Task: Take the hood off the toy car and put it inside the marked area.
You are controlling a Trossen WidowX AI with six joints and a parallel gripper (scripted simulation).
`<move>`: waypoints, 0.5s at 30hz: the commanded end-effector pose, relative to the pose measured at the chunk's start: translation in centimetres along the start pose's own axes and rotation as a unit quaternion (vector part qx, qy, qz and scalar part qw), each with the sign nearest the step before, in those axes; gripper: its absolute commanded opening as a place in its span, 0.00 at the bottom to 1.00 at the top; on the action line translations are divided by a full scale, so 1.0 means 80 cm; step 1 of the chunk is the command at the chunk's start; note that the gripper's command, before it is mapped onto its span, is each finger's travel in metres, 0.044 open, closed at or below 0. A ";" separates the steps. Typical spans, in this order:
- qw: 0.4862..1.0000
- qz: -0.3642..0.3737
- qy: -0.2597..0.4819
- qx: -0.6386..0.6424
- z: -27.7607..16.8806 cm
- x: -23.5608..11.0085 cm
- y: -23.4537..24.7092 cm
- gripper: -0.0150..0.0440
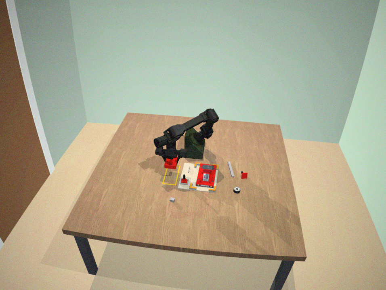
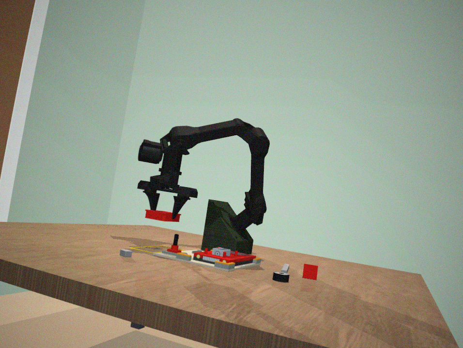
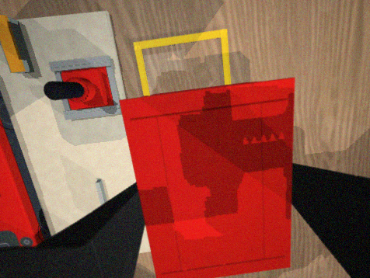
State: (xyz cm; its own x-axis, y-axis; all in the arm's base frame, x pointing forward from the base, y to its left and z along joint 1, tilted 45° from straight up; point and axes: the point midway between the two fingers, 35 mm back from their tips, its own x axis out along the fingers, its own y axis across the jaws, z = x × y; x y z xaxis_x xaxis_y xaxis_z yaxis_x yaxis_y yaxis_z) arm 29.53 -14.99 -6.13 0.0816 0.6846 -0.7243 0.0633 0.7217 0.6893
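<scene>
The red hood (image 1: 170,165) (image 2: 159,215) (image 3: 218,136) hangs in the air, roughly level, well above the table. My gripper (image 1: 171,160) (image 2: 163,213) (image 3: 211,179) is shut on its two long sides. The marked area, a yellow outline (image 1: 169,184) (image 2: 142,250) (image 3: 180,38), lies on the table; in the top view the hood shows at its back edge, and in the wrist view the hood hides its near part. The red toy car (image 1: 206,171) (image 2: 241,257) (image 3: 12,202) sits to the right in the top view, its grey engine (image 1: 206,177) (image 2: 221,251) uncovered.
A pale board (image 1: 190,177) (image 3: 47,167) carries the car and a red piece (image 1: 183,180) (image 2: 174,248) with an upright black stick, close beside the marked area. A grey block (image 1: 172,199) (image 2: 125,253) lies in front. A bar (image 1: 230,169), wheel (image 1: 236,189) and red plate (image 1: 244,175) lie right.
</scene>
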 end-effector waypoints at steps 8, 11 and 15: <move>1.000 0.000 0.000 0.003 0.000 0.013 -0.002 0.25; 1.000 0.000 0.000 0.003 0.000 0.016 -0.002 0.25; 1.000 0.000 -0.001 0.003 0.000 0.021 -0.002 0.25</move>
State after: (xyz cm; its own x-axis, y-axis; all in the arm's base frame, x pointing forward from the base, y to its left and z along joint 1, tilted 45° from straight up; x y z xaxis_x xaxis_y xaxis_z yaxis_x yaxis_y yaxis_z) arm 29.76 -14.14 -7.20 0.0784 0.6804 -0.7286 0.0582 0.7265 0.6847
